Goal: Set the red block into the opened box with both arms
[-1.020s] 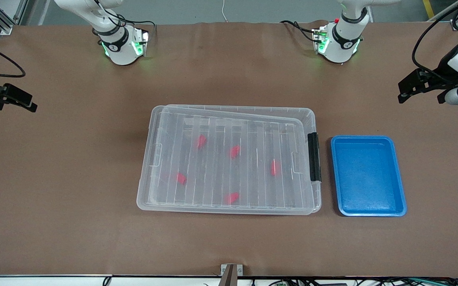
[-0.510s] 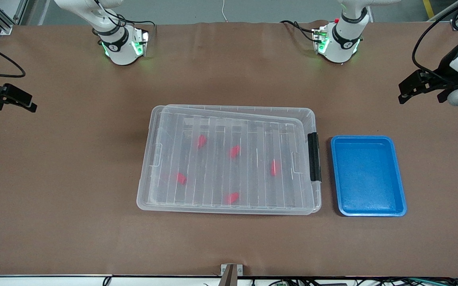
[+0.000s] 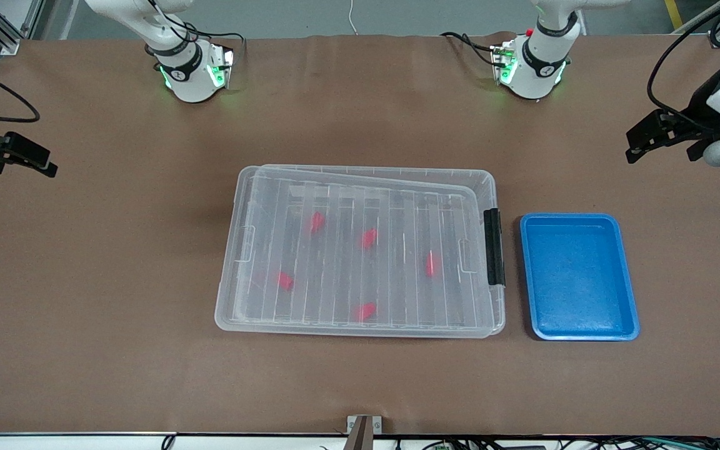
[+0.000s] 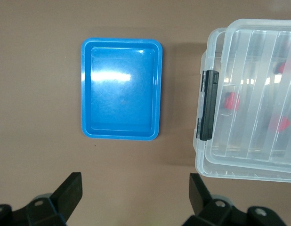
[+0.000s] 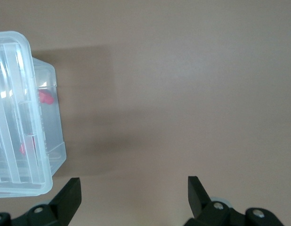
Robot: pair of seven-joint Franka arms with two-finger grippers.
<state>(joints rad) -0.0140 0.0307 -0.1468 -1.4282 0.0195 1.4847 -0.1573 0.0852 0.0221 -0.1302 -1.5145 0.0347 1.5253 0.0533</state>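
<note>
The box (image 3: 397, 170) is a large clear bin in the middle of the table, with a black clip handle (image 3: 493, 247) on its end toward the left arm. Its ribbed clear lid (image 3: 397, 250) lies on top, slightly askew. Several red blocks show through the lid, one of them the red block (image 3: 369, 237); the left wrist view shows some of them (image 4: 231, 100), and the right wrist view some too (image 5: 45, 97). My left gripper (image 3: 632, 145) (image 4: 135, 188) hangs open over bare table past the tray. My right gripper (image 3: 50, 167) (image 5: 134, 188) hangs open over the table's other end. Neither holds anything.
A shallow blue tray (image 3: 627, 275) (image 4: 86, 89) sits beside the box's handle end, toward the left arm's end of the table, with nothing in it. Both arm bases (image 3: 188, 75) (image 3: 532, 69) stand along the table's edge farthest from the front camera. Brown paper covers the table.
The left arm's wrist has shifted very slightly. The box, lid, blocks and tray lie as before, and both grippers stay open.
</note>
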